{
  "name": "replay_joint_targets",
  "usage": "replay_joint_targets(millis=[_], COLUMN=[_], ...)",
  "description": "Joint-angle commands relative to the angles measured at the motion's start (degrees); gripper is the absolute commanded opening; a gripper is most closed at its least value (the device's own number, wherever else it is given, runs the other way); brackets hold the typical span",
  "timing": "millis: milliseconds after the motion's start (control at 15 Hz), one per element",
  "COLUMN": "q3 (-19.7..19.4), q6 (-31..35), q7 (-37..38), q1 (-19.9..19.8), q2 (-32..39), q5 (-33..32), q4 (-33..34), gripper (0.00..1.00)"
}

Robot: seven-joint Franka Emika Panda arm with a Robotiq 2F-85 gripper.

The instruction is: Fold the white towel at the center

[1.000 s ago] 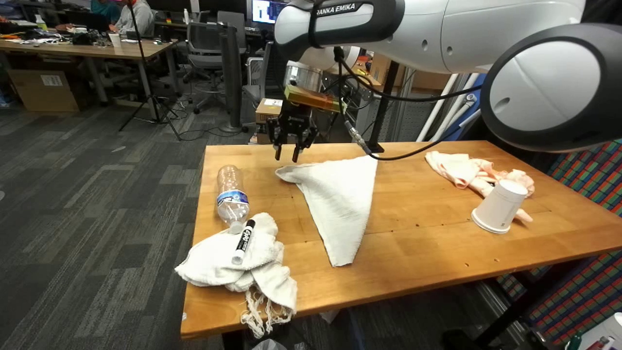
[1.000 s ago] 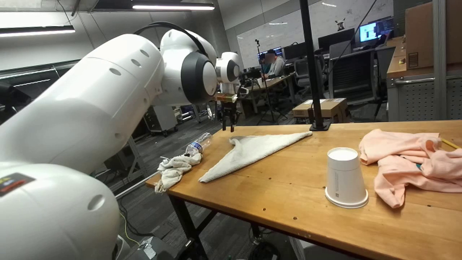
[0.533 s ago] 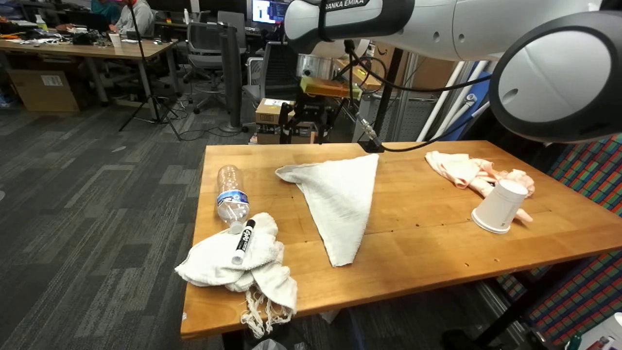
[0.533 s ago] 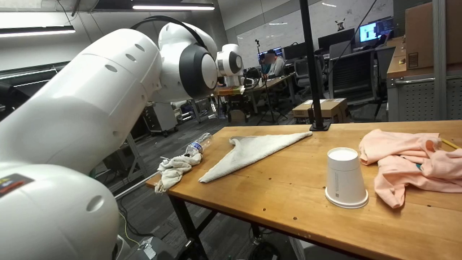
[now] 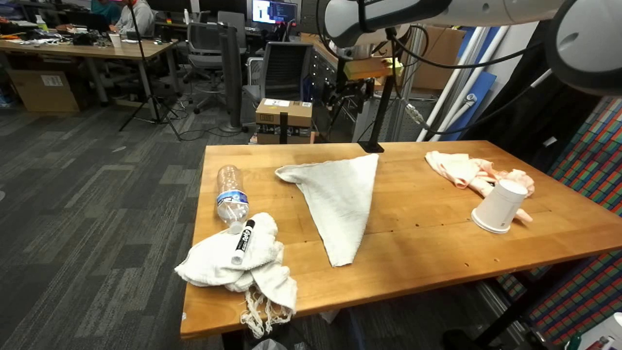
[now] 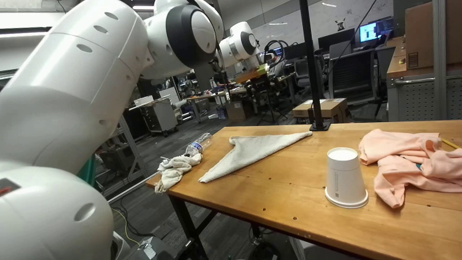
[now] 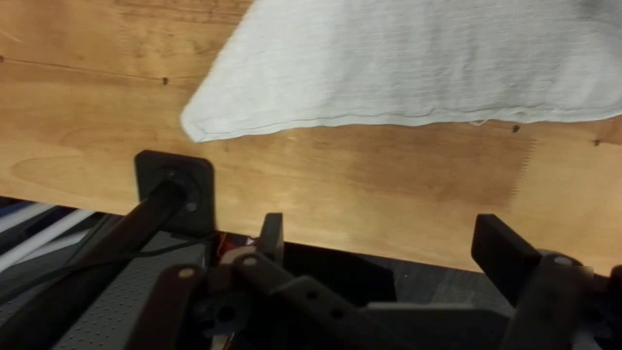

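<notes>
The white towel (image 5: 335, 204) lies on the wooden table, folded over into a rough triangle, with one narrow corner pointing at the near edge. An exterior view (image 6: 256, 150) shows a small raised lip at its far-left corner. In the wrist view, a long hemmed edge of the towel (image 7: 413, 63) crosses the upper part. My gripper (image 7: 379, 218) is open, its fingers wide apart over the table's far edge with nothing between them. Both exterior views have the gripper (image 5: 347, 99) well above and beyond the towel, not touching it.
A black post (image 5: 376, 129) rises from the far table edge near the gripper. At the left lie a plastic bottle (image 5: 232, 194) and a lumpy white rag (image 5: 228, 262) with a marker (image 5: 244, 242) on it. An upturned cup (image 6: 344, 177) and pink cloth (image 6: 415, 155) are at the right.
My gripper has opened wider. It has risen and swung away from the towel's far-left corner, toward the post side. The towel has stayed as it was.
</notes>
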Motion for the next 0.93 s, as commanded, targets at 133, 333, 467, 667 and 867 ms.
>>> replay_joint_targets(millis=[133, 333, 467, 667, 867], q3=[-4.0, -5.7, -6.3, -5.8, -5.1], q6=[10.8, 13.5, 14.0, 13.9, 13.7], q7=[-0.1, 0.7, 1.6, 2.1, 1.9], q1=[-3.5, -5.0, -5.8, -6.9, -7.0], q2=[-10.6, -12.5, -12.9, -12.7, -11.9], q5=[-2.6, -2.7, -1.9, -0.1, 1.2], q4=[-18.7, -23.6, -25.4, -25.9, -25.2], gripper=[1.0, 1.0, 1.0, 1.0, 1.0])
